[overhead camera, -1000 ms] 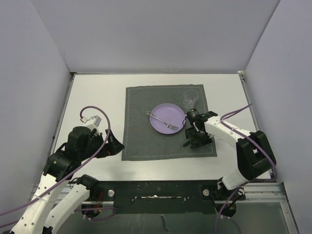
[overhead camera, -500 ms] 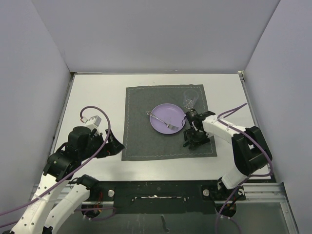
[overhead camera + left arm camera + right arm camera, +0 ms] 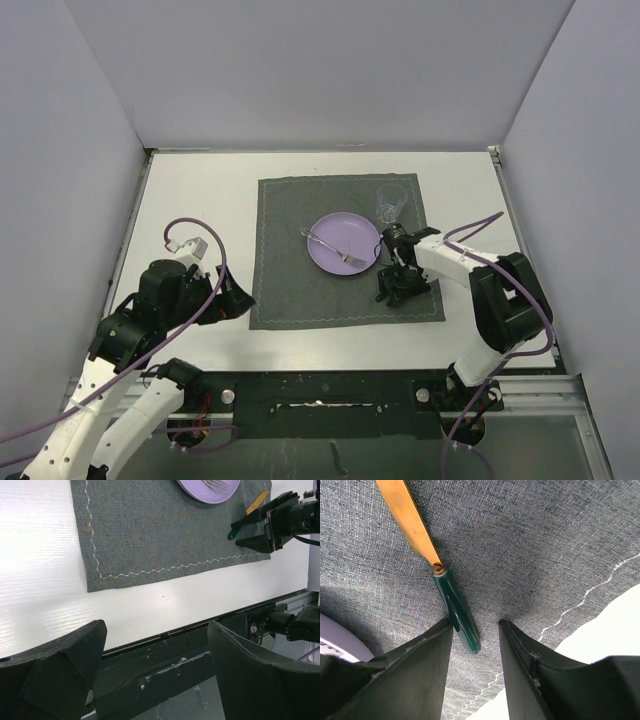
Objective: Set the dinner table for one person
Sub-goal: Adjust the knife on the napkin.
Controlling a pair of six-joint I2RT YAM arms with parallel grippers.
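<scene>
On the white dinner table [image 3: 200, 200] lies a dark grey placemat [image 3: 290, 290] with a purple plate [image 3: 350, 228] on it. A fork [image 3: 333, 247] rests on the plate, and a clear glass [image 3: 390, 203] stands at the mat's far right. A knife with a green handle [image 3: 455, 605] and a gold blade [image 3: 410, 515] lies on the mat right of the plate. My right gripper [image 3: 475, 625] is down on the mat, open, straddling the handle's end. One finger touches the handle and the other stands apart. My left gripper [image 3: 156, 627] hangs wide open and empty over the table's near edge.
The black metal rail [image 3: 165, 655] runs along the table's front edge under my left gripper. White walls close in the table on three sides. The right arm [image 3: 500, 300] bends over the mat's right edge, its purple cable [image 3: 470, 232] trailing above.
The right jaws have narrowed around the knife handle, and the right arm's elbow has swung slightly leftward. The left arm has not moved.
</scene>
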